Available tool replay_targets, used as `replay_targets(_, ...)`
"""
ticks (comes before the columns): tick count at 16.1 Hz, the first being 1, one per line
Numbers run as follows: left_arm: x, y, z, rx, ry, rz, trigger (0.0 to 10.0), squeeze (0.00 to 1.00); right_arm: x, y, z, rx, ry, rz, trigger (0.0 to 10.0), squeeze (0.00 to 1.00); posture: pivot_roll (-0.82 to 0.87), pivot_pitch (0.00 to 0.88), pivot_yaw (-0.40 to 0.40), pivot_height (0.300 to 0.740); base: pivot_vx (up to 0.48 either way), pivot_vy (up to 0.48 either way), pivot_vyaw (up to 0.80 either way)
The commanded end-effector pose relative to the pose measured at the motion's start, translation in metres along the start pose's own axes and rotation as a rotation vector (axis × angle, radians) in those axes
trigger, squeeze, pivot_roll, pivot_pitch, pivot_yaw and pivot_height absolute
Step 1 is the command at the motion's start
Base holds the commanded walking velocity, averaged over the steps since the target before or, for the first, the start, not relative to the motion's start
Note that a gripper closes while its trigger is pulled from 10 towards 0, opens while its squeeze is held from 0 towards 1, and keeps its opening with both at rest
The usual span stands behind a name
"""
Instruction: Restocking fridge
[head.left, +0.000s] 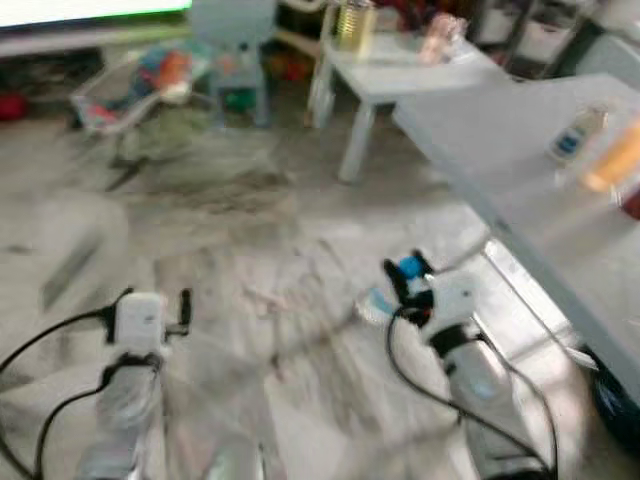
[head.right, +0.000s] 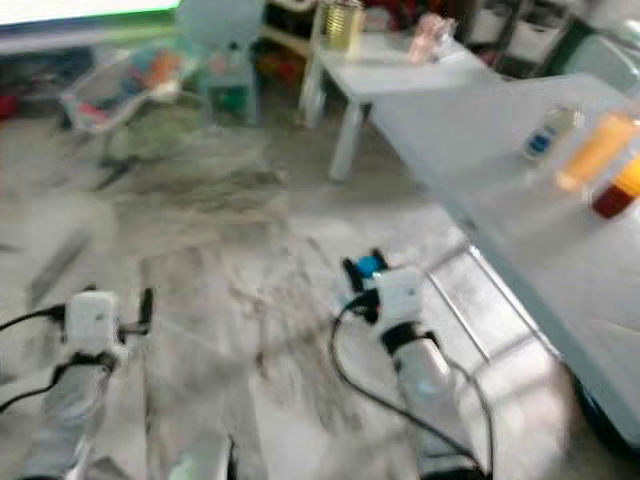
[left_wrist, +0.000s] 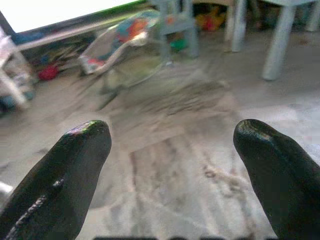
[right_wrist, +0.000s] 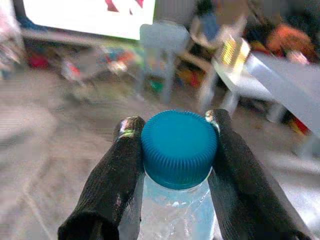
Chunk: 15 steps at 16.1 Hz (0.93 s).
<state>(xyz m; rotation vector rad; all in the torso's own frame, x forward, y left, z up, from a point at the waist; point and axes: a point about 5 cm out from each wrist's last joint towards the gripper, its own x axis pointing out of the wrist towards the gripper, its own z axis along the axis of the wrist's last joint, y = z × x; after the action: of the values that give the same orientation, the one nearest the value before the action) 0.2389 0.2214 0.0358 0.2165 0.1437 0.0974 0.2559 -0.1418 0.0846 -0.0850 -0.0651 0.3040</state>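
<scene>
My right gripper is shut on a clear water bottle with a blue cap; the two black fingers clamp it just under the cap. In the left eye view the right gripper holds that bottle above the marble floor, beside the grey counter. My left gripper is open with nothing between its fingers, and in the left eye view the left gripper hangs low on the left. On the counter stand a small white bottle, an orange bottle and a dark red container.
A low white table with a yellow can stands ahead. A baby bouncer with toys and a small grey chair sit on the floor at the back, under a bright screen. The views are blurred.
</scene>
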Motion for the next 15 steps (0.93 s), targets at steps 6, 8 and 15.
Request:
replay_targets(6,0.014,-0.004,0.007,0.002,-0.004,0.027,10.0,0.0,0.004,-0.026,-0.004,-0.036,0.044,-0.11,10.0,0.0,0.1,0.001,-0.046,0.74,0.0,0.0,0.39)
replay_targets(8,0.017,-0.002,0.007,0.013,-0.003,0.033,10.0,0.0,0.01,-0.028,-0.006,0.001,0.066,-0.127,10.0,0.0,0.1,0.002,-0.049,0.74,0.0,0.0,0.0)
replay_targets(15,0.021,0.008,0.007,0.076,-0.01,0.12,10.0,0.0,0.004,-0.036,-0.018,-0.084,0.183,-0.239,10.0,0.0,0.08,0.019,-0.045,0.74,0.0,0.0,0.0)
